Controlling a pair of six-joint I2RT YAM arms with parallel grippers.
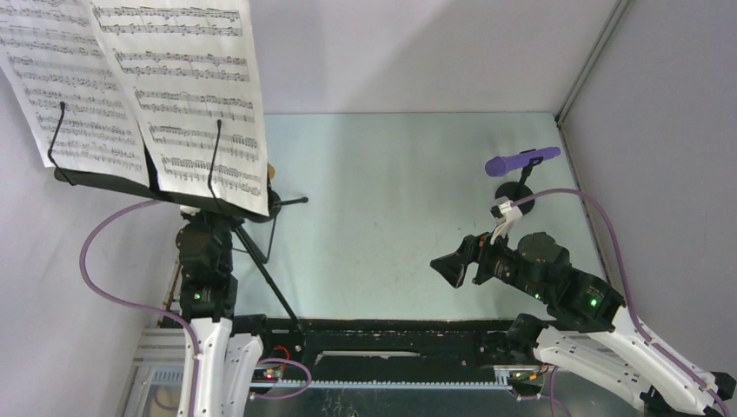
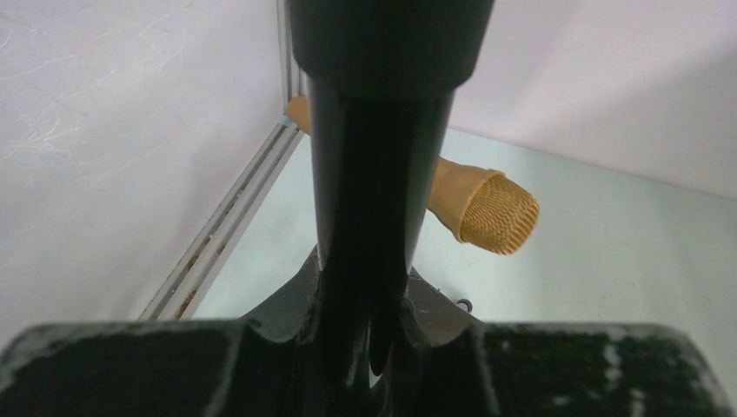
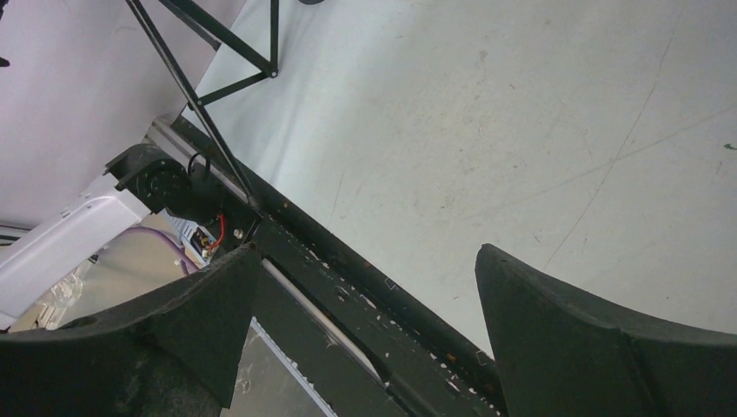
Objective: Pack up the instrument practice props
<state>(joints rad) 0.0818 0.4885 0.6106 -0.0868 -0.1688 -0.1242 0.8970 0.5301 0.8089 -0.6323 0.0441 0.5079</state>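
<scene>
Above table (image 3: 521, 104), right gripper (image 3: 367, 252) agape

Left arm (image 1: 209, 365), lower left of top view: white shell on lower link, black motor housings above, one green LED (image 1: 198, 296) lit. Purple cable (image 1: 83, 252) loops out on its left side.

Right arm (image 1: 626, 352), lower right: same white shell, black joints, second green LED (image 1: 593, 302), second purple cable (image 1: 556, 191), small white clip (image 1: 502, 211).

Right gripper (image 1: 448, 269): black. Fingers (image 3: 591, 339) wedge-shaped, rough matte surface.
</scene>
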